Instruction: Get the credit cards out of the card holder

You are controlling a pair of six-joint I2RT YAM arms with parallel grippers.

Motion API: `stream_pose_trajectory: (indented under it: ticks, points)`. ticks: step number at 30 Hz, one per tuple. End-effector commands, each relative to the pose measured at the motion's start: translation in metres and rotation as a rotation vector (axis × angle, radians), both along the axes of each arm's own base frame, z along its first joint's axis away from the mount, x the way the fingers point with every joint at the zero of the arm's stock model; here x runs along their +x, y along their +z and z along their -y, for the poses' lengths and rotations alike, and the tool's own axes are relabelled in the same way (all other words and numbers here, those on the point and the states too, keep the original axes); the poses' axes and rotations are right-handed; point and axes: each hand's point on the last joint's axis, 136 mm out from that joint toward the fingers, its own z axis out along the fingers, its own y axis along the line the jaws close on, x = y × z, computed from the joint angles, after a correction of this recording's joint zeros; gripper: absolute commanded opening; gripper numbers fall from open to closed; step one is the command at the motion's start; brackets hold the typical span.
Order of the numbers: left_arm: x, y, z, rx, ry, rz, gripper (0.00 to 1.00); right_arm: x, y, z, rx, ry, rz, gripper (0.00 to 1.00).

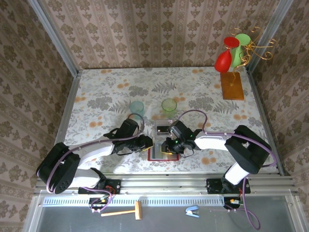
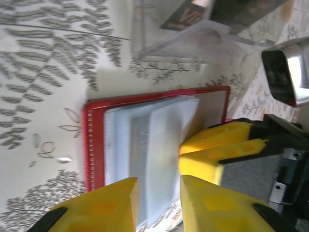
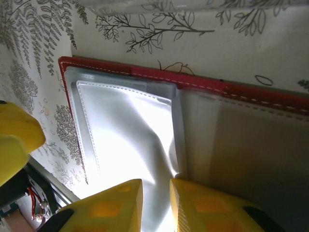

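Nearest the lens in the right wrist view, the right gripper [image 3: 155, 192] has its yellow jaws a small gap apart. A raised fold of the clear pocket leaf [image 3: 125, 121] runs into that gap, and these jaws are part open around a leaf of the card holder [image 3: 145, 73]. The holder lies open and flat on the table [image 3: 231, 48], its dark-red stitched border toward 12 o'clock.

In the left wrist view, the left gripper [image 2: 158, 189] has its jaws released, a moderate gap between them. Both tips stand over the pale pockets at the holder's 6 o'clock edge. Whether the tips press on the pockets, I cannot tell. At 3 o'clock in this view, the right gripper's fingers [image 2: 217, 137] lie a little apart on the edge of the same pocket stack. The pockets look milky, and I cannot make out any cards inside them.

Just past the holder at 12 o'clock stands a clear plastic box [image 2: 169, 50] with a dark card [image 2: 186, 18] bearing pale lettering inside it.

From above, a wooden mallet [image 1: 126, 211] and a blue stapler [image 1: 192, 211] lie at 6 o'clock, in front of the arm bases. The holder sits near the table's near edge, the left gripper at its 9 o'clock and the right at its 3 o'clock. Farther toward 12 o'clock stand a teal cup [image 1: 137, 107] and a green cup [image 1: 169, 105]. A wooden stand [image 1: 231, 86] with red and green shapes is at 2 o'clock.
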Motion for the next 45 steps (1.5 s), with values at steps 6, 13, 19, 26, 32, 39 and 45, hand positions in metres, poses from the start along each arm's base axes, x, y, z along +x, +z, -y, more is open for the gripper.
stream_pose_trajectory:
  ticks: [6,13,19,26,32,39,45]
  points:
    - [-0.003,0.0,0.021,0.011,-0.046,-0.014,0.37,-0.006,-0.015,0.017,0.002,-0.052,-0.04,0.23]
    - [-0.006,-0.015,0.024,0.028,-0.047,-0.042,0.38,-0.007,-0.019,0.018,0.02,-0.063,-0.049,0.23]
    - [-0.007,-0.021,0.025,0.037,-0.049,-0.057,0.37,-0.007,-0.02,0.019,0.024,-0.064,-0.051,0.23]
    - [-0.006,-0.015,0.033,0.0,-0.053,-0.052,0.33,-0.008,-0.02,0.017,0.032,-0.056,-0.056,0.23]
    - [-0.005,-0.006,0.04,-0.034,-0.06,-0.044,0.33,-0.004,-0.006,0.016,0.049,-0.062,-0.029,0.23]
    - [-0.004,0.002,0.048,-0.053,-0.08,-0.036,0.33,0.004,0.029,0.026,0.015,-0.071,0.056,0.25]
    - [-0.002,0.012,0.057,-0.069,-0.101,-0.024,0.35,0.008,0.053,0.05,-0.035,-0.103,0.119,0.27]
